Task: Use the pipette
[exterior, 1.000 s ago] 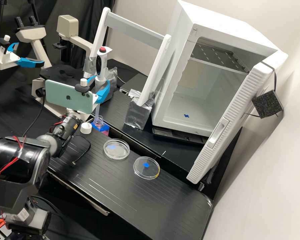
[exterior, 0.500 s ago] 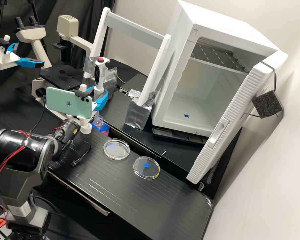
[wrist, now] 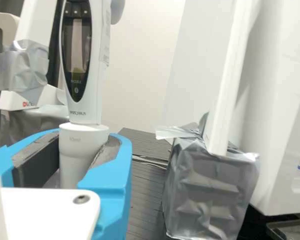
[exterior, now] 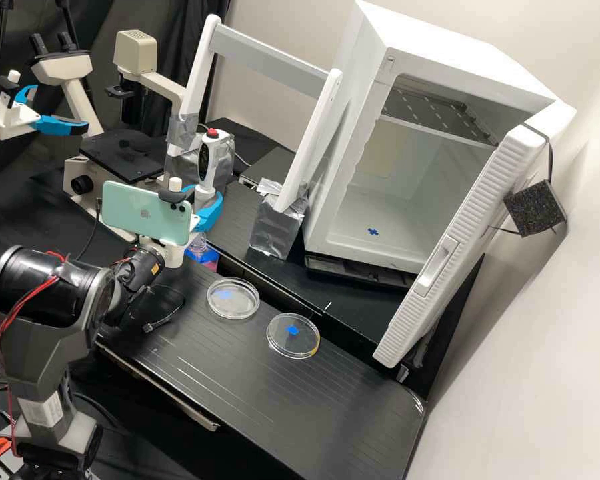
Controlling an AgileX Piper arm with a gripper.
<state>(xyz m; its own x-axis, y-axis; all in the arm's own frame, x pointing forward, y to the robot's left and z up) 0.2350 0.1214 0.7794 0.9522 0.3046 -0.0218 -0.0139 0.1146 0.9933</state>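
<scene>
Gripping the white pipette [exterior: 208,160] by its lower section, the tool [exterior: 207,205] has its two blue fingers [wrist: 112,172] closed about the barrel, just beneath the handle. From where I stand, I lay a clock over the high view with the tool at its centre, twelve at the top. The pipette rises toward twelve, near upright with a slight lean, its red button [exterior: 213,133] uppermost. The wrist view shows the dark oval display [wrist: 76,52] on its handle. Close by, at about six o'clock, a clear bottle [exterior: 197,245] sits in a blue holder [exterior: 211,255]; I cannot tell whether the pipette's lower end is inside it.

A pale green phone [exterior: 143,212] is mounted on the arm at nine. Two clear round dishes rest on the black surface [exterior: 340,413]: the nearer dish [exterior: 233,308] between five and six o'clock, the farther dish [exterior: 293,345] at five, apart from each other, each with a blue mark. A microscope [exterior: 77,67] stands toward ten. Toward three is a white cabinet [exterior: 353,243] with its door [exterior: 470,233] open, and between it and the tool stands a white frame [exterior: 310,150] with a silver-wrapped foot [exterior: 275,230].
</scene>
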